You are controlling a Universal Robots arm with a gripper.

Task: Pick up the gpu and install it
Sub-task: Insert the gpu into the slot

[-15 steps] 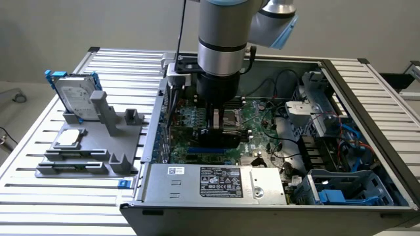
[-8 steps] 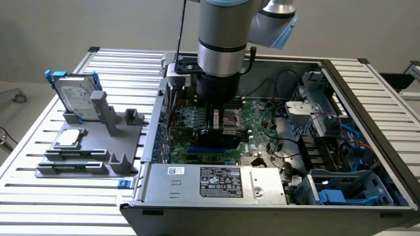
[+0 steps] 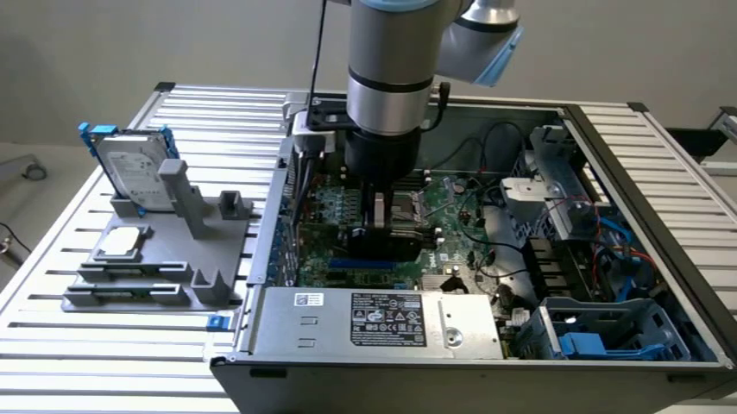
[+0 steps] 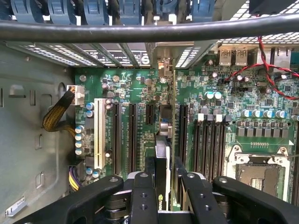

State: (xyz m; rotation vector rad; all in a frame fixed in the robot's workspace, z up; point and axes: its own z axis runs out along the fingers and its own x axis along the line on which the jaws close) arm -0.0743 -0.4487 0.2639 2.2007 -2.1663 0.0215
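Now | pincer (image 4: 167, 181) clenched on gpu (image 4: 161, 147) | edge-on over motherboard (image 4: 133, 84), within computer case (image 3: 461, 388)

Plain pale wall (image 3: 138, 43) behind a slatted aluminium table (image 3: 116, 358)

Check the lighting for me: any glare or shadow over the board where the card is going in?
Wrist view: board evenly lit, no glare; the card in the gripper reads dark. Exterior view: the arm shades the board beneath it; the table outside is far brighter.
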